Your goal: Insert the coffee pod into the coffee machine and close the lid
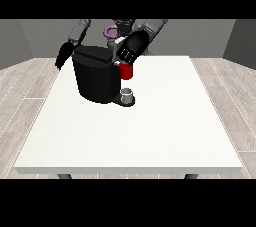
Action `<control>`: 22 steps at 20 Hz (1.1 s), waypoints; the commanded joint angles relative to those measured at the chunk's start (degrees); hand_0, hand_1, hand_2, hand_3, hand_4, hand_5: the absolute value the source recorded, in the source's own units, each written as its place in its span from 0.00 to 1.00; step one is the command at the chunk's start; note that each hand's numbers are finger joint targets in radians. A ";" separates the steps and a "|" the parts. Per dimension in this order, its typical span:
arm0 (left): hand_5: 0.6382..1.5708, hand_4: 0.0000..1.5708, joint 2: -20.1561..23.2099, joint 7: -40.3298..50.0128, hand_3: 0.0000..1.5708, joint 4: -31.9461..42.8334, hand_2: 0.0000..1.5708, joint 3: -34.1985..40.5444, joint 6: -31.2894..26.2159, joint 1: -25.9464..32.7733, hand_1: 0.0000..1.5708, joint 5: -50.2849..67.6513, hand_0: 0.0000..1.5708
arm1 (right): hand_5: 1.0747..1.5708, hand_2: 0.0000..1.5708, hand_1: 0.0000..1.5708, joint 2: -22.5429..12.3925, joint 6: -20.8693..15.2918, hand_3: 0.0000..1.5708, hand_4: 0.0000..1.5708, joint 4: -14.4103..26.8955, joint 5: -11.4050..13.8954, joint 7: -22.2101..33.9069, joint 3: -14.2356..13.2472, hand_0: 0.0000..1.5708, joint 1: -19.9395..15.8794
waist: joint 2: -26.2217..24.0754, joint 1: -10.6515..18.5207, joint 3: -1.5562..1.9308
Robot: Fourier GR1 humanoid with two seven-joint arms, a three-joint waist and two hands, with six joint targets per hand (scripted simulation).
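The black coffee machine (96,77) stands on the white table's (150,136) far left part. Its red pod holder (127,72) sticks out at the front right, above a small grey cup (128,94) on the machine's base. The hand at the view's right (131,50) hovers directly over the red holder and hides part of the lid area. I cannot make out the coffee pod; a small white spot shows at that hand's left edge. The hand at the view's left (63,55) hangs beside the machine's far left side, fingers pointing down and holding nothing.
The table's near edge (130,170) runs across the front. Wooden floor surrounds the table, with grey walls behind the robot.
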 commanded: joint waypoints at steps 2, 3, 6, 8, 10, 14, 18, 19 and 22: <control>1.00 0.00 1.52 -2.68 0.72 0.62 0.78 -2.16 1.95 1.69 0.77 -3.05 0.77 | 1.00 0.00 0.00 -0.45 0.31 0.00 0.00 -1.98 0.17 1.35 0.43 0.00 -0.27 | 0.32 -1.10 -0.02; 1.00 0.00 0.30 -0.97 0.70 -0.05 0.78 -2.78 3.14 0.60 0.77 -3.89 0.77 | 1.00 0.00 0.00 1.95 -1.98 0.00 0.09 -0.60 1.90 -0.30 1.98 0.00 0.70 | 0.66 -0.50 -0.01; 1.00 0.00 0.60 -3.72 0.68 0.12 0.76 -3.81 3.80 2.56 0.75 -4.96 0.75 | 1.00 0.00 0.00 0.70 -1.40 0.00 0.00 -1.27 0.57 1.75 0.30 0.00 -0.33 | 0.28 0.14 -0.01; 1.00 0.00 3.94 -5.72 0.67 1.46 0.75 -3.60 3.39 2.33 0.74 -5.78 0.74 | 1.00 0.00 0.00 0.81 -0.62 0.00 0.00 -3.21 0.48 1.62 1.17 0.00 0.29 | 1.56 -1.37 -0.02; 1.00 0.00 1.23 -4.35 0.64 1.24 0.73 -3.42 4.64 3.55 0.72 -5.47 0.72 | 1.00 0.00 0.00 -1.02 0.61 0.00 0.00 -1.77 -0.71 2.42 -0.69 0.00 -0.03 | 0.46 -0.39 -0.02; 1.00 0.00 2.10 -5.30 0.62 1.73 0.72 -1.71 5.76 0.68 0.71 -4.83 0.71 | 1.00 0.00 0.00 -0.04 -1.02 0.00 0.00 -2.81 0.95 2.66 0.69 0.00 -2.26 | 2.99 -1.11 -0.02; 1.00 0.00 0.24 -5.45 0.61 0.61 0.75 -1.26 5.45 -0.99 0.77 -3.93 0.77 | 1.00 0.00 0.00 1.51 -2.66 0.00 0.04 -0.91 2.31 2.39 1.58 0.00 -1.45 | 2.18 -0.33 -0.01; 1.00 0.00 -1.03 -4.21 0.61 -0.21 0.77 -1.39 8.09 -0.39 0.79 -4.50 0.79 | 1.00 0.00 0.00 0.14 -1.15 0.00 0.03 0.08 0.00 0.17 -0.70 0.00 -2.00 | 3.50 -0.74 0.01; 1.00 0.00 1.68 -6.19 0.62 0.93 0.77 -0.37 8.42 -0.22 0.79 -4.56 0.79 | 1.00 0.00 0.00 1.10 -1.26 0.00 0.09 -1.40 1.92 -0.66 2.05 0.00 0.73 | 4.22 -2.36 -0.01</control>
